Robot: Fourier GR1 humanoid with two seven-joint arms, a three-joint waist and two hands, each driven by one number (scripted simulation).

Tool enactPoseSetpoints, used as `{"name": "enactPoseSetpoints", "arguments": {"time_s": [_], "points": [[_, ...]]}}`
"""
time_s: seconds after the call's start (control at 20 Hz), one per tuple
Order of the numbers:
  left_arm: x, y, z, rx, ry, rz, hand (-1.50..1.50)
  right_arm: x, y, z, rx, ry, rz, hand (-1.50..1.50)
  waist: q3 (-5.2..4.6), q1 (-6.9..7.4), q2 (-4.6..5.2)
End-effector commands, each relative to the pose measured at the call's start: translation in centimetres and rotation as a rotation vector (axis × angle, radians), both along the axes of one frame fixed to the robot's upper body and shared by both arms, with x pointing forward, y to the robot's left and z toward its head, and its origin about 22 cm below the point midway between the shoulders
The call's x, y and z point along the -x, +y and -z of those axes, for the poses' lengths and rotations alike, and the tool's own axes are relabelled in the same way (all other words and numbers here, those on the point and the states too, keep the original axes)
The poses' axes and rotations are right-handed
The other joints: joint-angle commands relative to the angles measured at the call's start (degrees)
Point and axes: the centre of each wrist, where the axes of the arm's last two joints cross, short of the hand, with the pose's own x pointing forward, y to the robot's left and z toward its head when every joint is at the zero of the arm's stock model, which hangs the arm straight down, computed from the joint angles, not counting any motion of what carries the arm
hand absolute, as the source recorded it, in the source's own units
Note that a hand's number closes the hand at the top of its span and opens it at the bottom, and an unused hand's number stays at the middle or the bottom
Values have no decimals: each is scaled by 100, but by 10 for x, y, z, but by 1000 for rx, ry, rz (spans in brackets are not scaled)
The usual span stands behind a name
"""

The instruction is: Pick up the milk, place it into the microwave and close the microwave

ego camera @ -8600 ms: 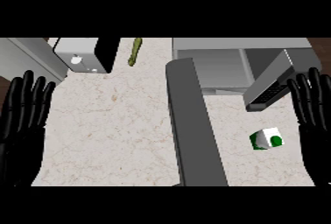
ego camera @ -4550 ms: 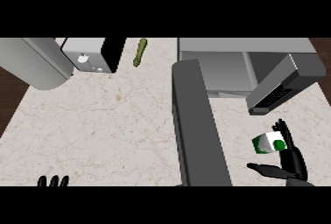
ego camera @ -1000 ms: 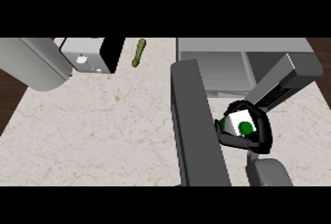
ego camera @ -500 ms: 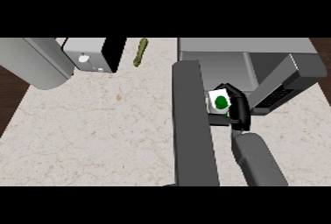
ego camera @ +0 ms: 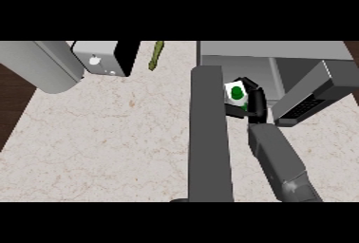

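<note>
Head view: right hand (ego camera: 255, 102), fingers curled round the milk (ego camera: 236, 92), has advanced from counter (ego camera: 105, 137) to microwave (ego camera: 280, 66) opening.

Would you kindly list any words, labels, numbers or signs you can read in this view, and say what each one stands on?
No text can be read here.
Milk carton, held in the right hand: a green mark on white, no letters legible.
Microwave: a dark panel on its front, markings too small to read.
Grey appliance at upper left: a white knob, no label legible.
</note>
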Motion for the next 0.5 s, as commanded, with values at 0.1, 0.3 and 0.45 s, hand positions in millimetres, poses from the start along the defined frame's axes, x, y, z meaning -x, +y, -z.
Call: {"name": "enactPoseSetpoints", "arguments": {"time_s": [0.1, 0.3, 0.45], "points": [[1, -1, 9, 8, 3, 41, -150, -4, -19, 8, 134, 35, 66, 150, 7, 184, 81], [-9, 1, 9, -7, -14, 40, -150, -18, -27, -8, 184, 35, 74, 150, 11, 238, 122], [-7, 3, 6, -15, -17, 48, -150, -20, -34, -11, 243, 4, 97, 150, 20, 386, 183]]}}
